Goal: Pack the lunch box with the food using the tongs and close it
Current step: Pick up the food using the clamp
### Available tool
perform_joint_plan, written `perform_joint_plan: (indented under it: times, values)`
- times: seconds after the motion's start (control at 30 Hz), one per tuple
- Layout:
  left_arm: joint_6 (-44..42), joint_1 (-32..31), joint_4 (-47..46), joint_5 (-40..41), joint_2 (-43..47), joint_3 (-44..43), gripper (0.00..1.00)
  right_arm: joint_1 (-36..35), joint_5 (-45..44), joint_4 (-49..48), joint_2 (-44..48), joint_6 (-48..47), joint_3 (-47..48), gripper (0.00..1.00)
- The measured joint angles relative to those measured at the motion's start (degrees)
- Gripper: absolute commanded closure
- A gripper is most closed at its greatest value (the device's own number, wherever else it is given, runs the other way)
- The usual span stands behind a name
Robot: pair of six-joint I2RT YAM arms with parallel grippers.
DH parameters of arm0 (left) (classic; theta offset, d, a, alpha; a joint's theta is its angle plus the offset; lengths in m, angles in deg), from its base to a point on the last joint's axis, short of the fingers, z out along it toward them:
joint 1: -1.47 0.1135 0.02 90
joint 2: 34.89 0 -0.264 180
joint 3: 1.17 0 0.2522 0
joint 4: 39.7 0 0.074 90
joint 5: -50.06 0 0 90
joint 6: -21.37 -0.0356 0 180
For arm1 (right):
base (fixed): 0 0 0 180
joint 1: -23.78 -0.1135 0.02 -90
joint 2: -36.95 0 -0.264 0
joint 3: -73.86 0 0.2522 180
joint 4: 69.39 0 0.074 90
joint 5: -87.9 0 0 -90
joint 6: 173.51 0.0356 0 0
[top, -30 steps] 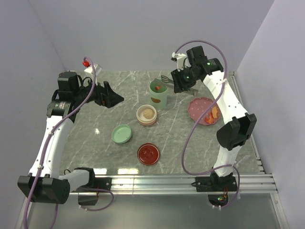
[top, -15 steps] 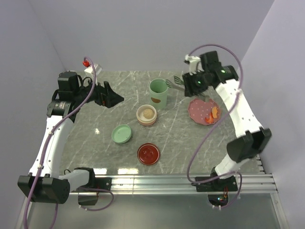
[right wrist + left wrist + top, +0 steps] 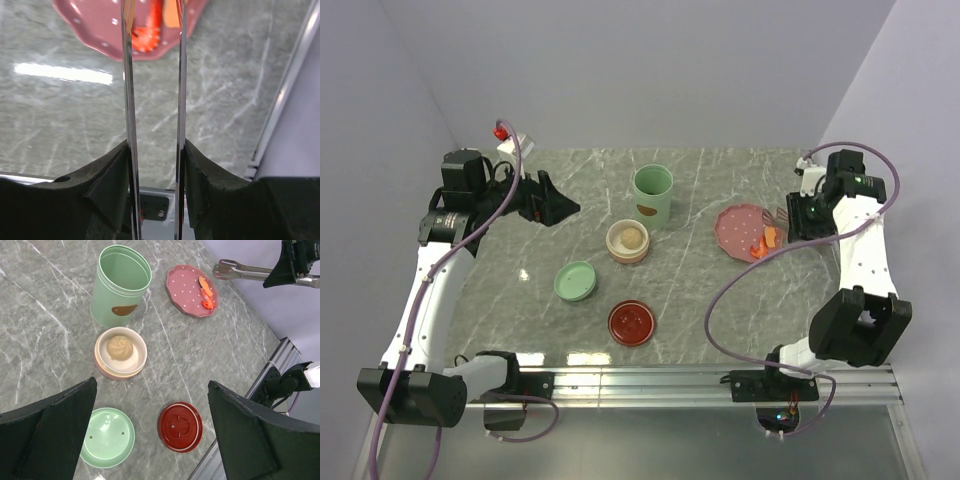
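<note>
Clearly we are midway: our right pincer [image 3: 155, 155] is clamped on the tongs [image 3: 128, 90], their tips above the orange food [image 3: 767, 238] on the pink plate [image 3: 733, 220]. Our left pincer [image 3: 555, 205] gapes empty. The green canister [image 3: 652, 193] stands open, with the green lid [image 3: 576, 281] and red lid [image 3: 632, 323] on the counter [image 3: 700, 290].

Items counted on the table [image 3: 700, 300]:

- Tall green canister [image 3: 652, 195]: one.
- Round cream bowl [image 3: 628, 241]: one, containing one pale bun [image 3: 120, 346].
- Loose lids: two, consisting of one green lid [image 3: 576, 281] and one red lid [image 3: 632, 323].
- Pink plate [image 3: 740, 228], near the right edge: one, carrying two distinguishable orange-red food pieces [image 3: 202, 284].
- Silver tongs [image 3: 245, 272]: one pair.
- Arms: two, each with one tool, the left tool [image 3: 558, 207] and the right tool [image 3: 800, 215].
</note>
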State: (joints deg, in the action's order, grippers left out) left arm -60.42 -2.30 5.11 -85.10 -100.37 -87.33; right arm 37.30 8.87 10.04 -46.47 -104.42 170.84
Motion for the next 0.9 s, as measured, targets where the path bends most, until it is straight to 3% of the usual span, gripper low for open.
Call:
perform_joint_plan:
  times: [0.9]
  values:
    - [-0.28,0.00,0.04,0.07,0.85,0.07,0.01,1.79,-4.72,-6.25,-8.66,-1.49,-3.13,0.49]
